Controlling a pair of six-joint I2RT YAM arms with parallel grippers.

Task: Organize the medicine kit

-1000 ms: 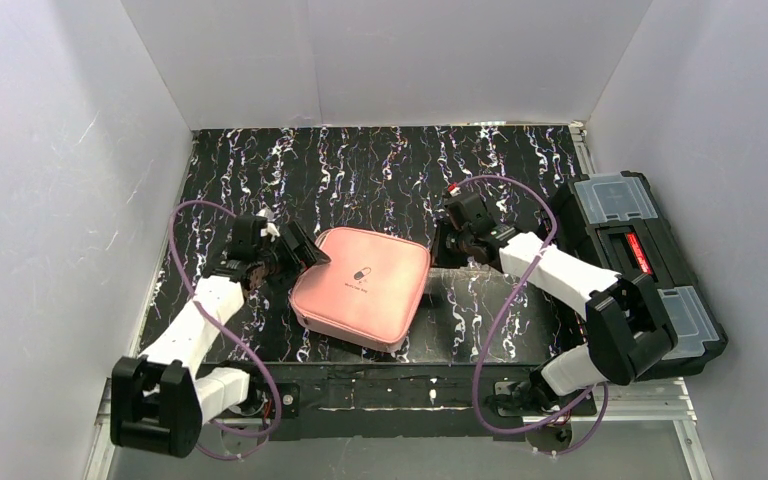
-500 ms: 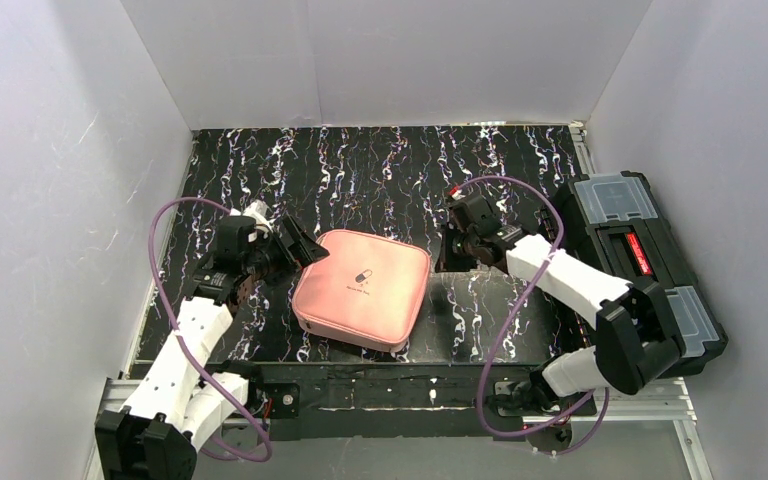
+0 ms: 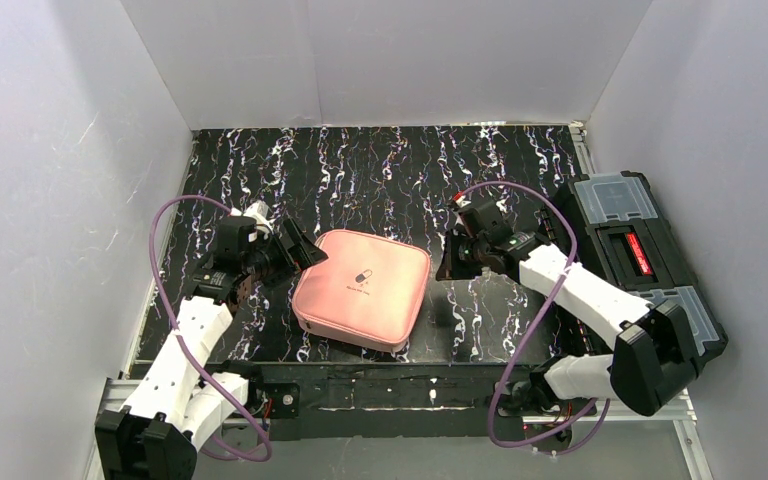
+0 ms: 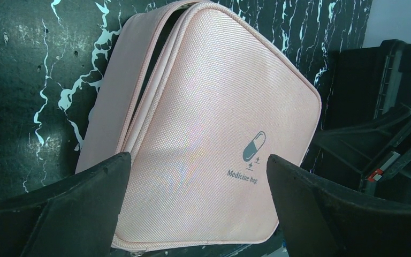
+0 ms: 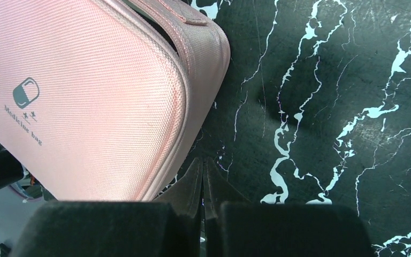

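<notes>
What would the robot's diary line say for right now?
pink soft zip medicine case: lid down | left gripper: open, at its left corner | right gripper: shut, empty, beside it

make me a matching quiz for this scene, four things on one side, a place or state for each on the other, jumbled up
Things:
1. medicine kit
2. black toolbox
3. left end effector
4. right end effector

Places or states:
a. open, fingers wide apart
b. at the far right of the scene
c. shut, holding nothing
d. pink, lying flat in the middle

Pairs: 1-d, 2-b, 3-a, 4-c
</notes>
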